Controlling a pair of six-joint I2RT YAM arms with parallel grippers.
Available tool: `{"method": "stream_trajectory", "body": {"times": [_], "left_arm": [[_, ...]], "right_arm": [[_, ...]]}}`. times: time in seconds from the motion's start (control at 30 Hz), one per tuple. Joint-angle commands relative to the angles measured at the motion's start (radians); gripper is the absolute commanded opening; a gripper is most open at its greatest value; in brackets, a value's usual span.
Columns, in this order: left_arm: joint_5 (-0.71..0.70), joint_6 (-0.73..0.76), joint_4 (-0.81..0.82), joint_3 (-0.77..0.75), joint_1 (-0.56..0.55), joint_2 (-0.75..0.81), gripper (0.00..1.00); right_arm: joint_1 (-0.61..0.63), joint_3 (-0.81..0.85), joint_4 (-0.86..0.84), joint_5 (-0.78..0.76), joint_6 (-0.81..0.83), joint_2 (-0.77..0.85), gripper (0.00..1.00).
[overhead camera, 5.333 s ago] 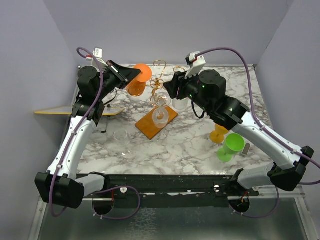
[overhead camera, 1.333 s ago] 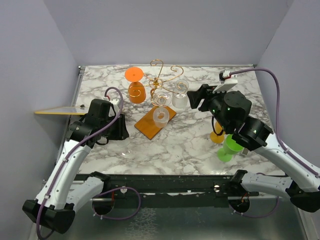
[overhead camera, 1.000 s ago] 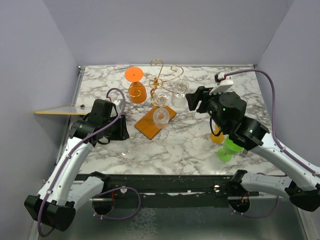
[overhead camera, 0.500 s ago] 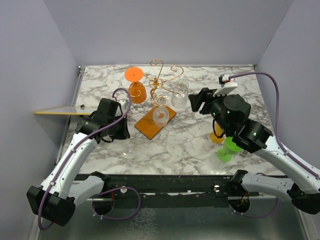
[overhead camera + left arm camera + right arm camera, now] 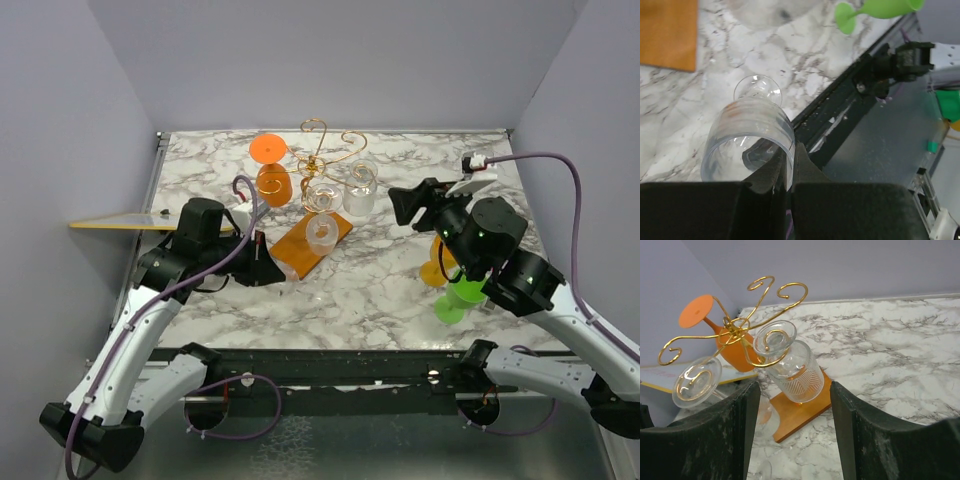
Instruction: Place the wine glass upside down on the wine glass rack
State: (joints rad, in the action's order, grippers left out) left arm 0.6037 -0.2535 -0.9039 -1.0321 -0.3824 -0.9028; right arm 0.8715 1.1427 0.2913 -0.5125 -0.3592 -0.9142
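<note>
My left gripper (image 5: 268,268) is shut on the rim of a clear wine glass (image 5: 751,134). One finger is inside the bowl, the other outside (image 5: 805,162). The glass's round foot (image 5: 758,90) points away from the camera, above the marble. The wine glass rack (image 5: 320,150) is gold wire on an orange-brown wooden base (image 5: 300,250), just right of my left gripper. Its scrolls (image 5: 740,325) carry upside-down clear glasses (image 5: 792,365) and an orange glass (image 5: 272,180). My right gripper (image 5: 405,205) is open and empty, right of the rack and facing it (image 5: 792,387).
A green glass (image 5: 460,295) and a small yellow-orange glass (image 5: 438,270) stand at the right under my right arm. A yellow board (image 5: 120,222) juts over the left table edge. The black front rail (image 5: 875,80) runs along the near edge.
My left gripper has come down toward the near table edge and now has the clear glass in it. My right gripper has drawn back to the right, away from the rack.
</note>
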Motion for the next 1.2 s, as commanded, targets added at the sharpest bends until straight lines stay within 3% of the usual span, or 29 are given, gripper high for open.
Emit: {"method": "stream_trajectory", "body": {"times": [0.0, 0.3, 0.6, 0.87, 1.17], "left_arm": [[0.252, 0.003, 0.094, -0.039, -0.018, 0.056, 0.00], [0.449, -0.114, 0.276, -0.135, -0.036, 0.027, 0.00], [0.472, -0.414, 0.759, -0.314, -0.036, -0.081, 0.00], [0.315, -0.620, 1.093, -0.388, -0.036, -0.196, 0.00], [0.071, -0.659, 1.231, -0.468, -0.067, -0.288, 0.00]], "right_arm": [[0.004, -0.019, 0.009, -0.040, -0.029, 0.039, 0.63], [0.004, -0.034, -0.016, -0.056, -0.034, 0.083, 0.63], [0.004, -0.140, -0.261, -0.109, -0.035, 0.224, 0.63], [0.004, -0.273, -0.562, -0.012, 0.032, 0.373, 0.66], [0.003, -0.295, -0.610, 0.105, -0.005, 0.398, 0.73]]}}
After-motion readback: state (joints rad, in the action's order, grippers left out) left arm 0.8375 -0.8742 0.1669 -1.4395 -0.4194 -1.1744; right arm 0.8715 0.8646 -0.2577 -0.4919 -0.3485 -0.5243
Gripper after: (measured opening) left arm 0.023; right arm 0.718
